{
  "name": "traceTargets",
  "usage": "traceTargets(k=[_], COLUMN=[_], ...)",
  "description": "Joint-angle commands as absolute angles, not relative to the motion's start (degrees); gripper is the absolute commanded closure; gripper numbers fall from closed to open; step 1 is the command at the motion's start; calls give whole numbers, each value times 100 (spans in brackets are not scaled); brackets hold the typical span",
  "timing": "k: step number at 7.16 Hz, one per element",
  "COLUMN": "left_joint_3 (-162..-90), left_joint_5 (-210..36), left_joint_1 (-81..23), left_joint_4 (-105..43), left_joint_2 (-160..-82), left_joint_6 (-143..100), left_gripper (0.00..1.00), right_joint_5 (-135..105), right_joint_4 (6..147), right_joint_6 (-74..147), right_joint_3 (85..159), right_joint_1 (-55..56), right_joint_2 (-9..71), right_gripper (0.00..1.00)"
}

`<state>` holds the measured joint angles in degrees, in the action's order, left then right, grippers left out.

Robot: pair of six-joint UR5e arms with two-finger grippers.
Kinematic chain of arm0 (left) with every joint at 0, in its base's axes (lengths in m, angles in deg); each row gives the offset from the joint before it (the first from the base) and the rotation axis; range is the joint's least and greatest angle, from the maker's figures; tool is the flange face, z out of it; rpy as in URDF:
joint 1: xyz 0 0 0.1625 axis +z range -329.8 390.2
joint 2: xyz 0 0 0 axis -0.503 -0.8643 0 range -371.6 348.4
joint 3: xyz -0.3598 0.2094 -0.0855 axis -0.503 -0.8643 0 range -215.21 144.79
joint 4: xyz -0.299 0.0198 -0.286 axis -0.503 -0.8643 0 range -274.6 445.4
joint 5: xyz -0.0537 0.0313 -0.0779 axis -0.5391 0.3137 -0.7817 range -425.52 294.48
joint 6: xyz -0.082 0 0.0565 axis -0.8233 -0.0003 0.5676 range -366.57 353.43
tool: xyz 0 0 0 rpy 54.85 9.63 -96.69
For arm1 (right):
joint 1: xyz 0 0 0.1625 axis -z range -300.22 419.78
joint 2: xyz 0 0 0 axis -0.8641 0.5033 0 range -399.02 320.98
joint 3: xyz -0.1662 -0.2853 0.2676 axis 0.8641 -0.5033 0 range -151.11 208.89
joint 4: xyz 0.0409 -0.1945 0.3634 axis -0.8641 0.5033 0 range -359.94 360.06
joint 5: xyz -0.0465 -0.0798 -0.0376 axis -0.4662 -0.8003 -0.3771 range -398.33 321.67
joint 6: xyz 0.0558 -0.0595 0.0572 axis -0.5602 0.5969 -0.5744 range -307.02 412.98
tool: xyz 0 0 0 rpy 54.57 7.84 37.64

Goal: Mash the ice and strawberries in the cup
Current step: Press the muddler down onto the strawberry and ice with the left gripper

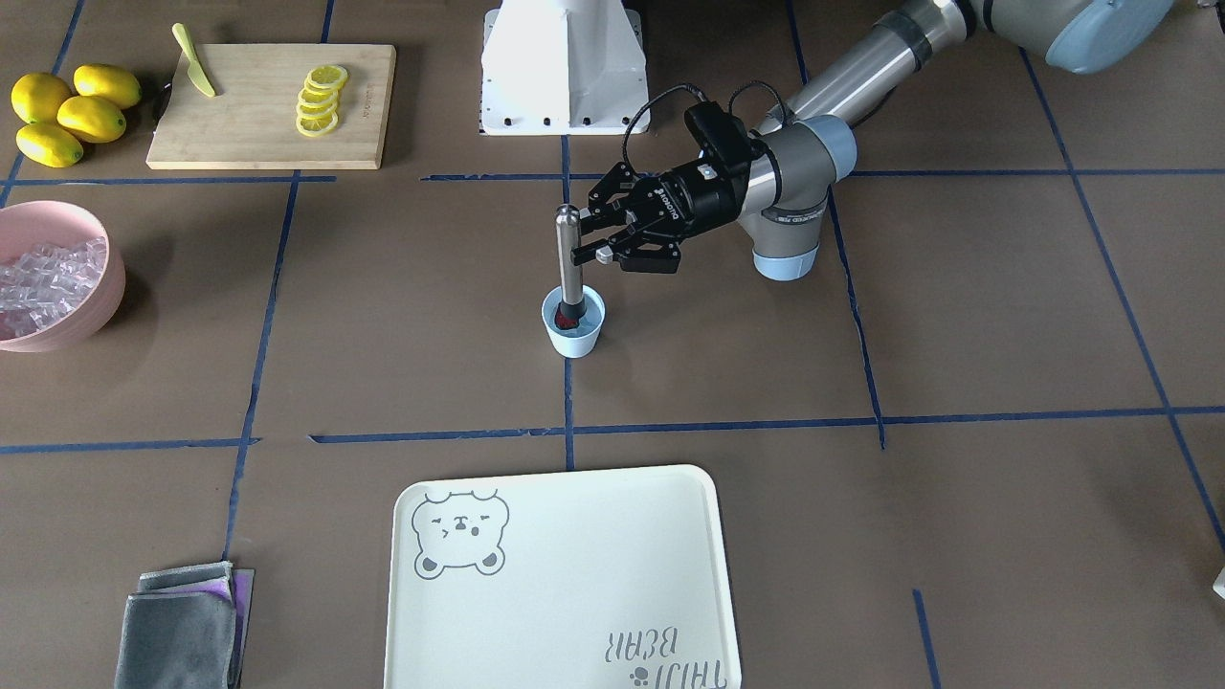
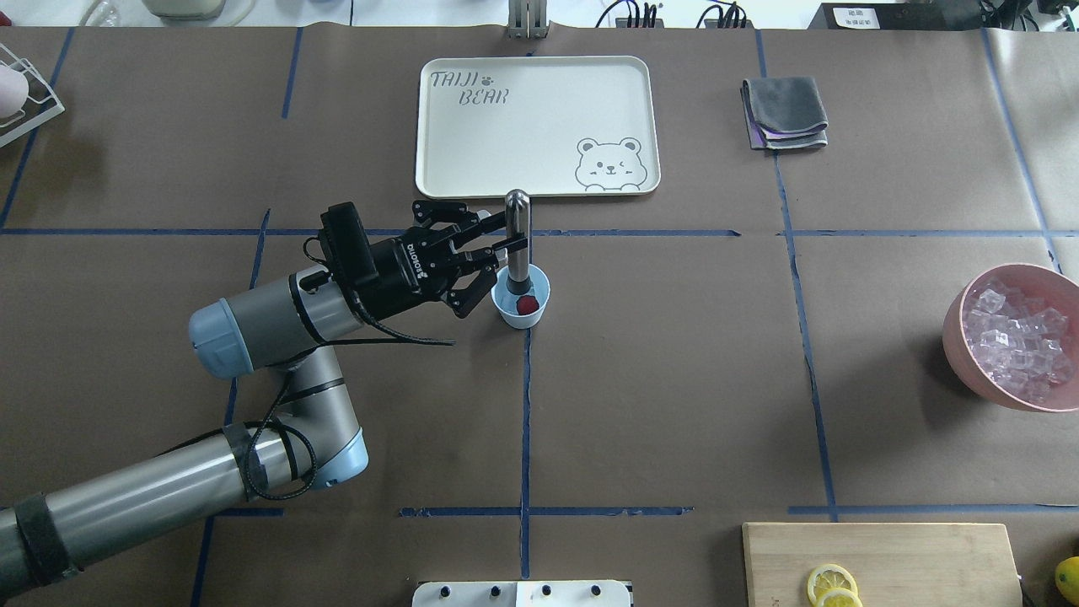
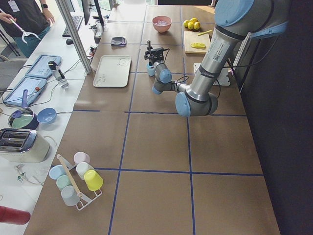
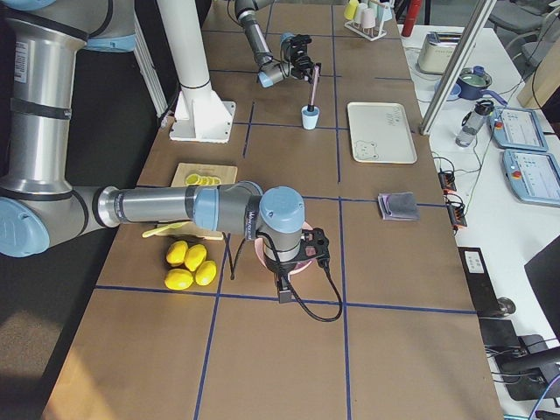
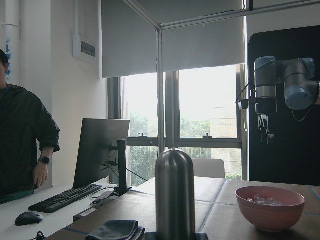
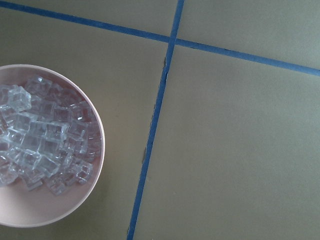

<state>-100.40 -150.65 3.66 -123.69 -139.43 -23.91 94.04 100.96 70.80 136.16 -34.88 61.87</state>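
The light-blue cup (image 2: 521, 297) (image 1: 573, 325) stands at the table's middle with one dark-red strawberry (image 2: 526, 304) inside. A steel muddler (image 2: 517, 228) (image 1: 568, 258) stands upright in the cup, its black foot by the berry. My left gripper (image 2: 506, 242) (image 1: 589, 251) reaches in sideways and is shut on the muddler's shaft above the cup. Ice (image 2: 1016, 341) (image 6: 40, 145) fills the pink bowl (image 2: 954, 333); no ice shows in the cup. My right gripper (image 4: 283, 287) hangs above that bowl, and it is open.
A cream bear tray (image 2: 539, 126) lies beyond the cup, a folded grey cloth (image 2: 784, 111) to its right. A cutting board (image 1: 273, 105) with lemon slices, a green knife (image 1: 194, 72) and whole lemons (image 1: 67, 110) sit near the robot's base (image 1: 563, 67).
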Motion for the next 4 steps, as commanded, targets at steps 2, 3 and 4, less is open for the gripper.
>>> traceTargets(k=[2, 3, 4], left_joint_3=[-9823, -9753, -9726], left_joint_5=[-14928, -14919, -14919], left_joint_1=[506, 515, 532], left_joint_4=[-12457, -12466, -12475], left_joint_2=[-13992, -13984, -13984], left_joint_6=[-2178, -2178, -2169], left_gripper=[100, 100, 100], right_joint_5=[9404, 9404, 9404], right_joint_4=[10096, 10096, 10096], right_joint_6=[7083, 7083, 7083], right_joint_3=[13612, 13621, 13621], right_joint_1=[-3488, -3488, -3488], right_joint_2=[6188, 6188, 6188], right_gripper=[0, 0, 1])
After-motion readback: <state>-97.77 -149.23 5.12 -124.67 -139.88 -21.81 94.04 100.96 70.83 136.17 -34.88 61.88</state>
